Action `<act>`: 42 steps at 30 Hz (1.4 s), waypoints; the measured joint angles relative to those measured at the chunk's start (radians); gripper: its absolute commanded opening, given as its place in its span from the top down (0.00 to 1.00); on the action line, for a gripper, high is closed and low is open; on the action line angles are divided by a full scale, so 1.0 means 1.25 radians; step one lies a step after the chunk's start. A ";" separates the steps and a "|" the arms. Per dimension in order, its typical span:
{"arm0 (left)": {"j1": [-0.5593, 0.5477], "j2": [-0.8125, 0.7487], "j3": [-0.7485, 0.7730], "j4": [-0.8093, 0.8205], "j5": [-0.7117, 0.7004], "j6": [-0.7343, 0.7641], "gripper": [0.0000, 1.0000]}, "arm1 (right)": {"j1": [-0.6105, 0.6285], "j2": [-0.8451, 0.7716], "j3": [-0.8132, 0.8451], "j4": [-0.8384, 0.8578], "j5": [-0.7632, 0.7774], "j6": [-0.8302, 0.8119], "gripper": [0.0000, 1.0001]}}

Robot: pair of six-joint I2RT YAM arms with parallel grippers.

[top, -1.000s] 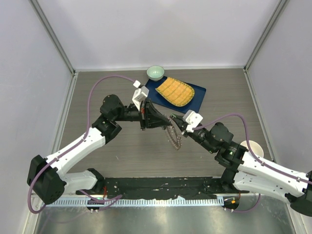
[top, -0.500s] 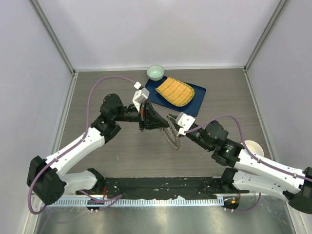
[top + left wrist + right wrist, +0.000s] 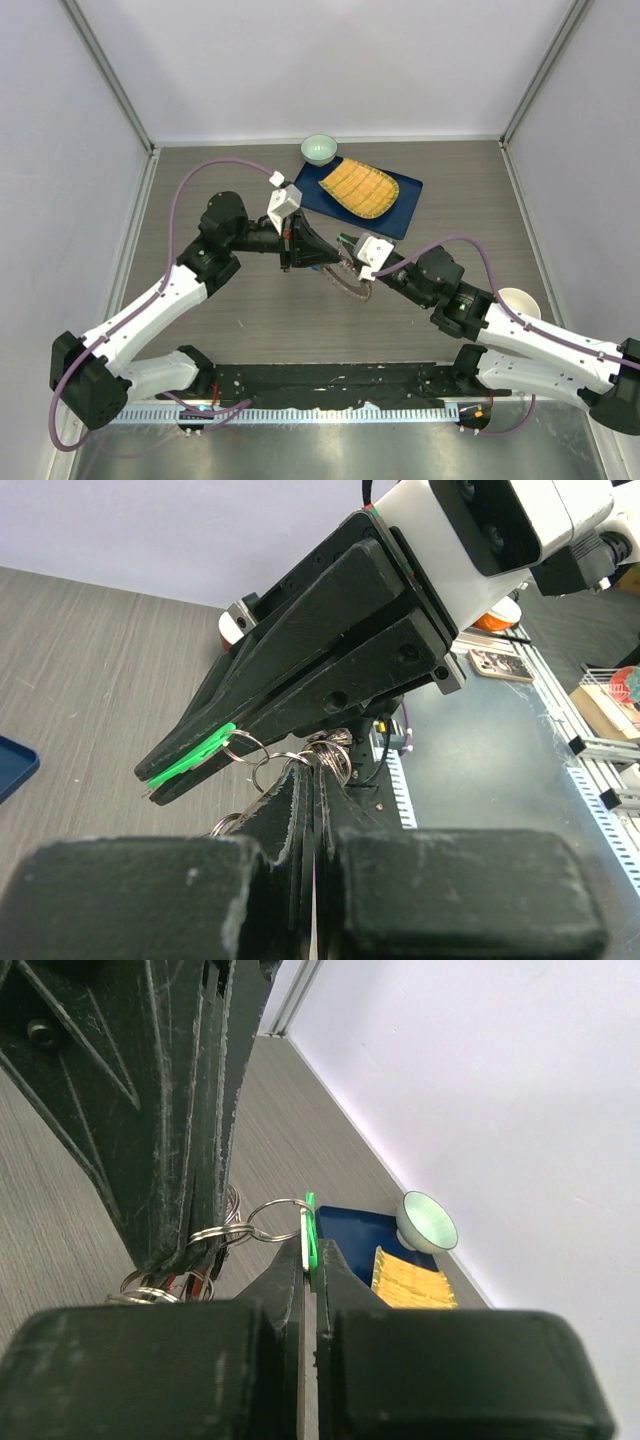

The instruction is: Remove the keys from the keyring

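Grey wood-grain table [image 3: 450, 190] between pale walls. At its centre the left gripper [image 3: 312, 778], matte black and scuffed, is clamped on the keyring [image 3: 345, 280], a spiky wreath of silvery keys [image 3: 362, 294] hanging toward 5 o'clock. The right gripper [image 3: 309, 1260] pinches a green plastic key head [image 3: 190, 758]. Its blade is hidden, seemingly between the fingers.

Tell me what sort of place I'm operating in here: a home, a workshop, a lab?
Most likely a lab test cell, not a home: plain pale panels on metal posts fence the wood-grain table, with staged props such as a blue tray and a small green bowl.
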 measured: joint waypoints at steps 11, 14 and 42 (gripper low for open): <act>0.007 -0.009 0.043 -0.132 -0.005 0.089 1.00 | 0.000 0.000 0.008 -0.009 -0.019 -0.035 0.99; 0.008 -0.009 0.055 -0.164 -0.004 0.103 1.00 | 0.000 0.000 0.009 -0.012 -0.025 -0.045 0.99; 0.036 -0.014 0.061 -0.284 -0.054 0.132 1.00 | -0.022 -0.021 0.036 -0.059 0.016 -0.002 0.99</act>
